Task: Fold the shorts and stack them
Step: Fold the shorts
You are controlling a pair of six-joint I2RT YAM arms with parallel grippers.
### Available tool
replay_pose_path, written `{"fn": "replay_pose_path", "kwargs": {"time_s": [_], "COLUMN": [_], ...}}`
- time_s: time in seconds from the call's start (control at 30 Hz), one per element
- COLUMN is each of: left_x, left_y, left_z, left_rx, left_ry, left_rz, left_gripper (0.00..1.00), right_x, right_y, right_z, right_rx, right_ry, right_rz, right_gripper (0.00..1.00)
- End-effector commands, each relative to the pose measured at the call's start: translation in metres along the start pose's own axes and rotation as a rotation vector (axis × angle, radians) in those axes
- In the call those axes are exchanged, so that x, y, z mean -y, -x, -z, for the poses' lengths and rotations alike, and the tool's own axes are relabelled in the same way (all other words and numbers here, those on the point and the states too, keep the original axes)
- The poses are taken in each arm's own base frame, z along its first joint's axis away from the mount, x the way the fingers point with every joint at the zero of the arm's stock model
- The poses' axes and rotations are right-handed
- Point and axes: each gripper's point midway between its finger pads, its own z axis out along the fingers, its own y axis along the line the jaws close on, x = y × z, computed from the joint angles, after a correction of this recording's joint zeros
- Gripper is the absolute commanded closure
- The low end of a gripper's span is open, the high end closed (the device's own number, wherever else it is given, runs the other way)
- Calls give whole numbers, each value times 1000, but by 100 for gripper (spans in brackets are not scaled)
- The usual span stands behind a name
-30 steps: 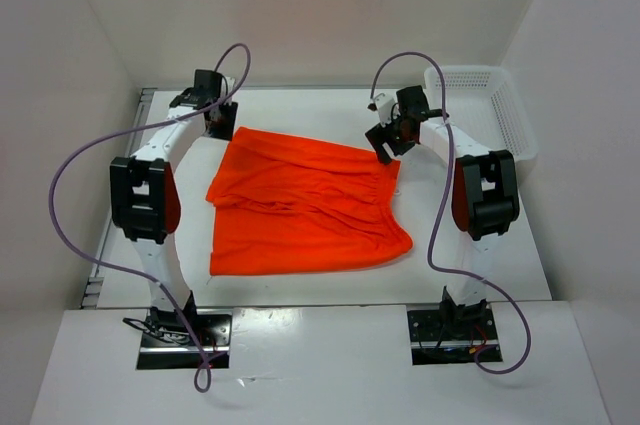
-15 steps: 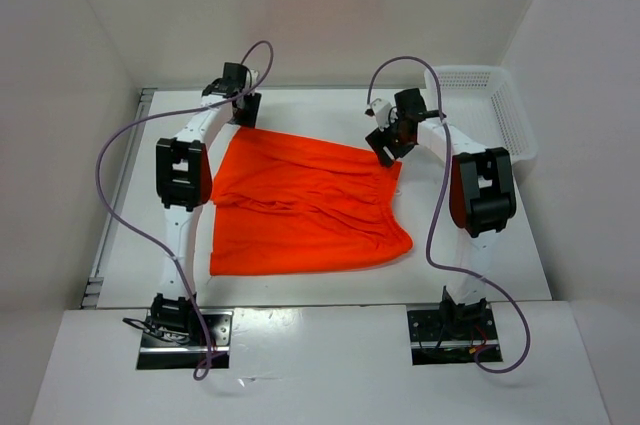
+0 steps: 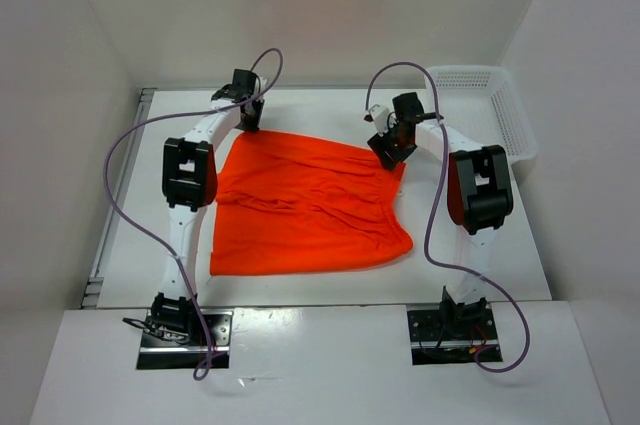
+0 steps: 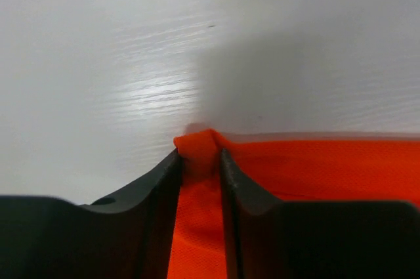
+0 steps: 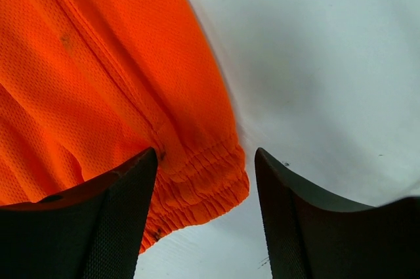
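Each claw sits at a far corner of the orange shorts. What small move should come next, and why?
Probably the right gripper should close. Its jaws stand open astride the gathered waistband corner of the shorts, while the left gripper pinches the other far corner. With both corners held, the arms could lift and fold.

The top camera looked down from high behind the arms and saw the whole table (image 3: 520, 245). The wrist cameras sat very close, looking past the left gripper (image 4: 199, 153) and the right gripper (image 5: 205, 152) at the far corners of the shorts (image 4: 315, 167), which all three views shared.
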Motion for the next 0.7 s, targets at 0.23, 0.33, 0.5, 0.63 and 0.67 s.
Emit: {"fn": "replay_pose_path", "kwargs": {"time_s": [0.23,0.33,0.5,0.63,0.67], "left_x": [25,22,6,-17,-24], "left_y": [-61,-44,-6,39,47], "left_z": [-17,-5,11,31,36], "left_rx": [-188,-129,-15,95,114], "left_ry": [-64,-51,-33,-6,-9], "left_rz": [-42,-38,-11,22,32], "left_gripper": [100,100,100,100,100], "right_x": [-16,-15,5,26,33], "right_y": [-19,-20,-2,36,45], "right_z": [-21,-24,-26,-13,-9], "right_rx": [-79,-83,-36,53,74], "right_ry": [42,32,-54,-126,-148], "right_rz": [61,49,34,11,14], "right_gripper": [56,76,100,100,100]}}
